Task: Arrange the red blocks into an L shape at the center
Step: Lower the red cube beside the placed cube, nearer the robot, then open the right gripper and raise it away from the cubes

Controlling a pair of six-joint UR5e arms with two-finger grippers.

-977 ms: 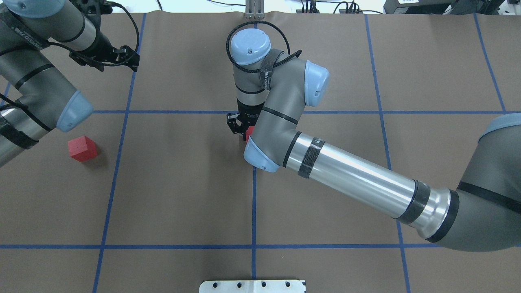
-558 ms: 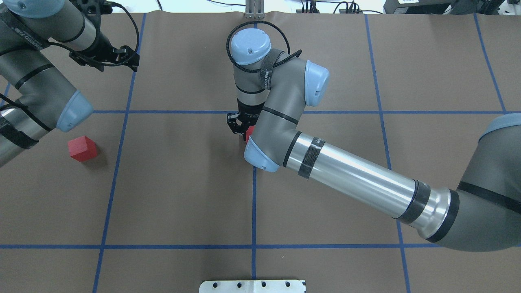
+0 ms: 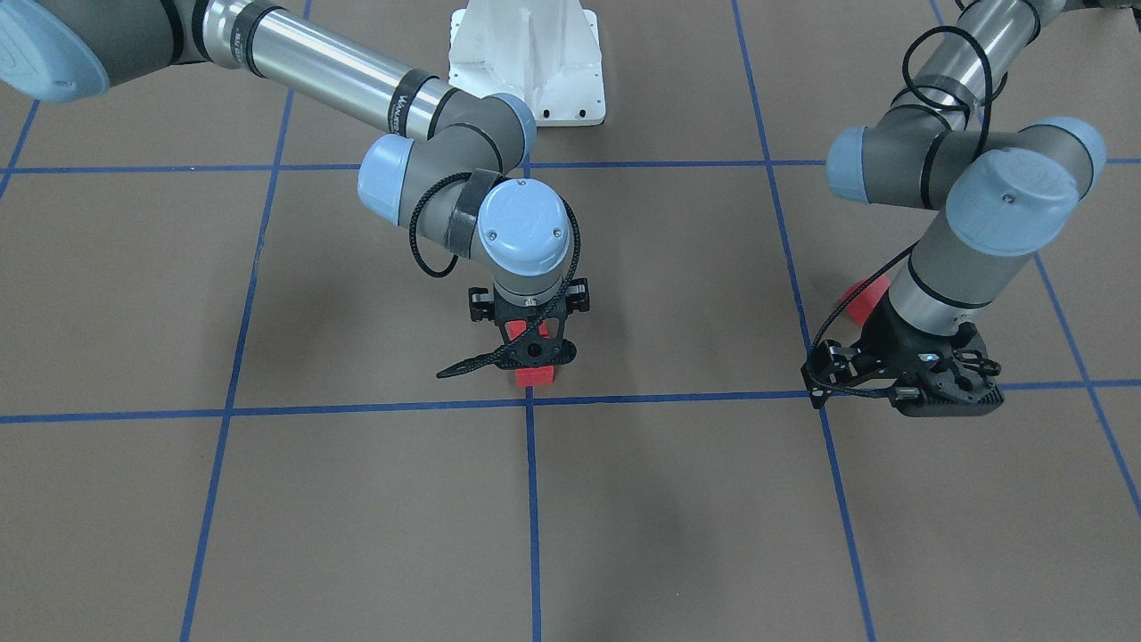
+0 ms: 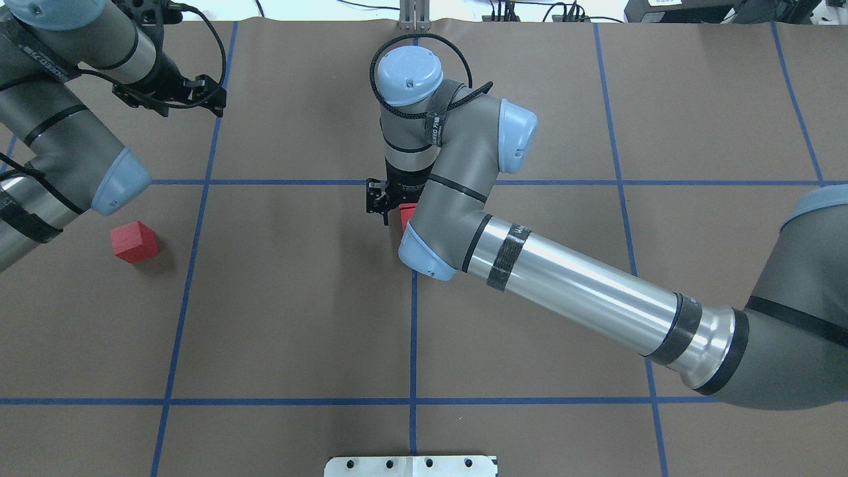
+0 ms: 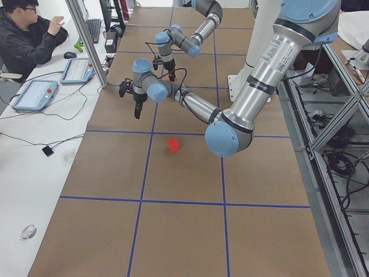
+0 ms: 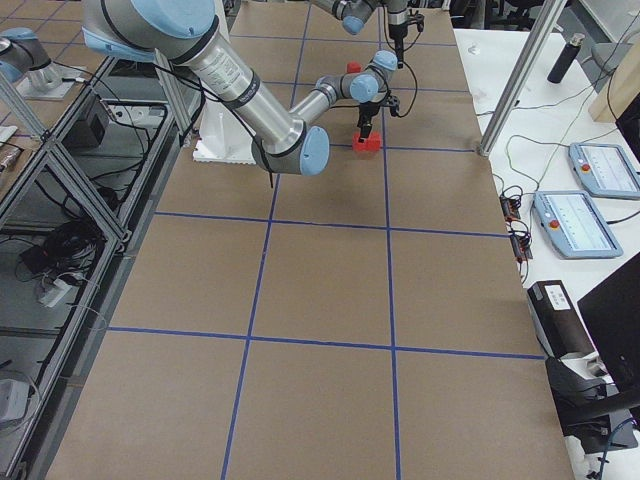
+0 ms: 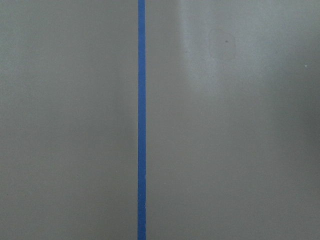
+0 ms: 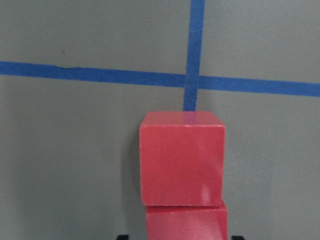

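Two red blocks lie touching in a row just on the robot's side of the center crossing (image 8: 194, 81), which also shows in the front view (image 3: 529, 400). The right wrist view shows the far block (image 8: 182, 157) and the near block (image 8: 186, 222). My right gripper (image 3: 533, 355) hovers over them, jaws open, with a fingertip (image 8: 122, 236) clear of the near block's side. From overhead only a corner of one block (image 4: 406, 215) shows beside this gripper (image 4: 387, 202). The third red block (image 4: 134, 241) lies alone at the left. My left gripper (image 4: 173, 93) hangs over bare floor; I cannot tell its jaws.
The white robot base (image 3: 528, 62) stands at the near edge. My right forearm (image 4: 576, 291) stretches across the middle of the floor. The left arm's elbow (image 4: 119, 182) hangs close above the lone block. An operator (image 5: 26, 37) sits at a side desk.
My right wrist has shifted very slightly to the right. The red blocks and the left arm have not moved.
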